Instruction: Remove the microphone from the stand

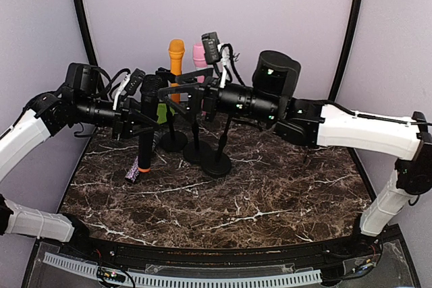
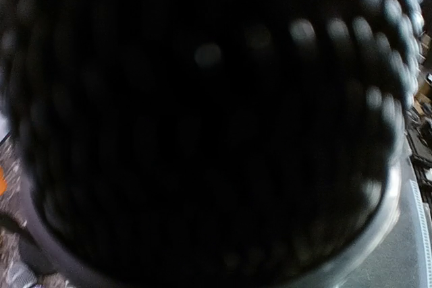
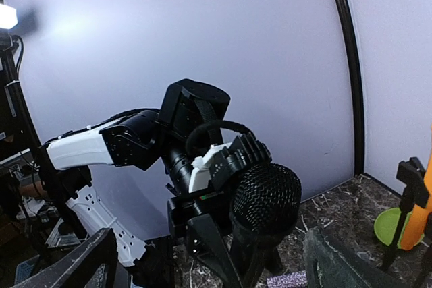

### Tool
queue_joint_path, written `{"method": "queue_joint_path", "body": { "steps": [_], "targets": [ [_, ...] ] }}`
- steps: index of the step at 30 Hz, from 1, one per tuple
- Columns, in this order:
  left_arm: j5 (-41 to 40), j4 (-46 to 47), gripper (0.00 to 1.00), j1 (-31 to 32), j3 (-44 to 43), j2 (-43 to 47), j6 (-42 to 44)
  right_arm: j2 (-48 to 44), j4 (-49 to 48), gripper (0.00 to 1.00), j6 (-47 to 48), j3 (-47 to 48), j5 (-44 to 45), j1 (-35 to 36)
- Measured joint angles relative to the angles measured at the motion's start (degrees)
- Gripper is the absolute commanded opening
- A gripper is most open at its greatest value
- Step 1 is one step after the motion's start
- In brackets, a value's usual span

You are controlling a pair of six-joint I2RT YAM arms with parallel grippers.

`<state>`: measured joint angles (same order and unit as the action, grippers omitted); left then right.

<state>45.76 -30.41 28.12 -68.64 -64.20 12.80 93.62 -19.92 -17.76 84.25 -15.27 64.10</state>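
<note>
The left arm reaches in from the left, forearm level above the dark marbled stone worktop (image 1: 270,193). The left gripper (image 1: 138,118) is pinching the black handheld microphone (image 1: 146,133) on its body, below the mesh head. That head is so close to the left wrist camera that it fills the view as a blur (image 2: 202,126). The microphone is upright at the left of the scene, just left of the stands. I can't tell if its orange-ringed foot touches the worktop.

The right arm stretches in from the right, white forearm high and elbow at the right edge. The right gripper (image 1: 179,92) is level over the stands, its fingers (image 3: 88,261) spread wide with nothing between them.

Count it up: two arms and four microphones. Besides the black one, an orange microphone (image 1: 176,55) and a pink microphone (image 1: 199,54) stand upright at the far side. There are three black stands with round bases (image 1: 216,164), clustered mid-worktop, bases nearly touching. One small purple glittery microphone (image 1: 133,175) lies on the worktop below the black one.
</note>
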Motion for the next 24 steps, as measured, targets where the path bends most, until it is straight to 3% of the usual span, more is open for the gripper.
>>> {"method": "queue_joint_path", "body": {
  "steps": [7, 11, 18, 22, 24],
  "targets": [
    [-5.6, -2.7, 0.0, -9.3, 4.7, 2.4, 2.9, -15.4, 5.8, 0.99, 2.7, -7.2, 4.0, -5.5],
    [-11.2, -2.8, 0.0, -16.2, 6.5, 0.1, 4.6, -19.6, 11.5, 1.0, 5.3, -7.9, 8.2, -7.6],
    [-19.3, -0.3, 0.0, -26.8, 6.7, -13.6, 9.6, -19.9, 24.2, 1.0, 11.0, -7.1, 12.4, -11.1],
    [-23.3, 2.1, 0.0, -29.0, 6.7, -22.0, 11.6, -18.6, 29.1, 1.0, 12.5, -6.9, 12.3, -13.9],
    [-24.4, 3.6, 0.05, -29.1, 6.7, -25.7, 12.0, -17.5, 31.1, 1.0, 13.1, -6.8, 12.1, -14.1]
  ]
}}
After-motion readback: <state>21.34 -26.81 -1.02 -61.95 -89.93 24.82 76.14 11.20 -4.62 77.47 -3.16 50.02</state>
